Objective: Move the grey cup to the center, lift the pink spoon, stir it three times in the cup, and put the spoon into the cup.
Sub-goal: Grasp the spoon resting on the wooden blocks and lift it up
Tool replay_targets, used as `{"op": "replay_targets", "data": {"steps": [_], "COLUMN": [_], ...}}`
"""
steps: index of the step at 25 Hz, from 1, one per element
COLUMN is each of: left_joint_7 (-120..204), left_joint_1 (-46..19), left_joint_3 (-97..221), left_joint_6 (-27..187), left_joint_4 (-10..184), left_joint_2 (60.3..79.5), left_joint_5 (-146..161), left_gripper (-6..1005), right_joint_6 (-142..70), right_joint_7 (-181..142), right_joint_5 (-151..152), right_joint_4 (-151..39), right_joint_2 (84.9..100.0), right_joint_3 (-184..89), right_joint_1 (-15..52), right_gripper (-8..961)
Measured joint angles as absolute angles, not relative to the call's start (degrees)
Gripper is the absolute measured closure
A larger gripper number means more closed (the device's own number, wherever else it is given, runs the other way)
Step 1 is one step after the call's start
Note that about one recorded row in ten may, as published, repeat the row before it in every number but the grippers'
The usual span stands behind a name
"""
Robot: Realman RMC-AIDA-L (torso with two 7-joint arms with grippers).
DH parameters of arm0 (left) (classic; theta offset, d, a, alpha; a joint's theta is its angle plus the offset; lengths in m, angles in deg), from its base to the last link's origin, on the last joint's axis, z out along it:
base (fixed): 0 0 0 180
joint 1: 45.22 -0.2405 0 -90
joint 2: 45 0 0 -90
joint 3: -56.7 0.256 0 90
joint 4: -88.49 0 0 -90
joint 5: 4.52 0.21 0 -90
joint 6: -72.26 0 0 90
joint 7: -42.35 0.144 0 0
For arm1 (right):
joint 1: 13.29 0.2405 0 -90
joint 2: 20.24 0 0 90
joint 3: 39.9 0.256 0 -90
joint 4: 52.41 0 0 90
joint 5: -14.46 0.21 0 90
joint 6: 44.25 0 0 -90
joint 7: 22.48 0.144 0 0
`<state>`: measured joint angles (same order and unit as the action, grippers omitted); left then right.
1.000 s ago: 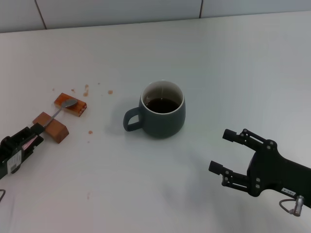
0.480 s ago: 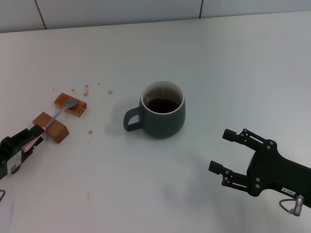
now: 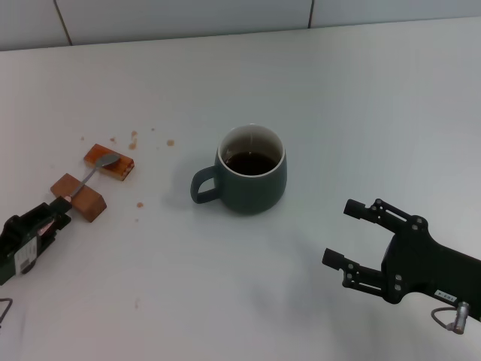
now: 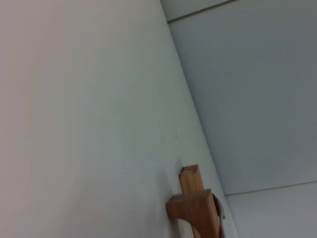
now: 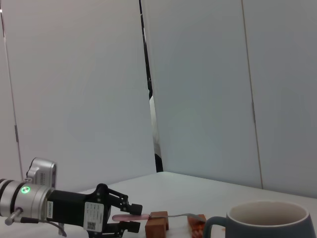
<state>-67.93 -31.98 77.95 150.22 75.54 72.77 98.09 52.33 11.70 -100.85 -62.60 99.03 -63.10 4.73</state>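
The cup [image 3: 252, 169] stood mid-tabletop [image 3: 361, 98], holding dark liquid. The spoon [image 3: 89, 176] lay well to the cup's left across two brown blocks [image 3: 79, 196], its handle running away from the cup toward the left tool [image 3: 52, 219], clearly the nearer, jaws apart about the handle end. The right tool [image 3: 350, 235] hung open, empty.

Glazed ceramic grey cup [image 3: 252, 171], wooden blocks [image 3: 79, 197], matt white table [image 3: 361, 113]
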Motion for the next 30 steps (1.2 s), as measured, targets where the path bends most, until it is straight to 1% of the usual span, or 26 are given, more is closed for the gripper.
{"op": "replay_targets", "data": {"steps": [8, 21, 26, 30], "left_joint_7": [-68.0, -68.1, -67.4, -66.7], "left_joint_1": [-31.8, -31.6, -31.4, -31.5], "left_joint_3": [78.0, 78.0, 77.9, 77.9], "left_joint_6": [150.3, 150.1, 149.9, 150.0], "left_joint_4": [75.8, 76.1, 76.6, 76.5], "left_joint_2": [72.84, 72.94, 72.96, 72.96], "left_joint_5": [98.1, 97.8, 97.8, 97.8], "left_gripper": [656, 701, 745, 755], "right_joint_6": [52.4, 52.4, 52.5, 52.5], "right_joint_7": [11.7, 11.7, 11.7, 11.7], "right_joint_5": [-100.9, -100.9, -100.9, -100.9], "right_joint_4": [-62.6, -62.6, -62.6, -62.6], "right_joint_2": [99.02, 99.02, 99.02, 99.02], "right_joint_3": [-63.1, -63.1, -63.1, -63.1], "right_joint_1": [4.9, 5.0, 5.0, 5.0], "right_gripper": [133, 133, 133, 133]}}
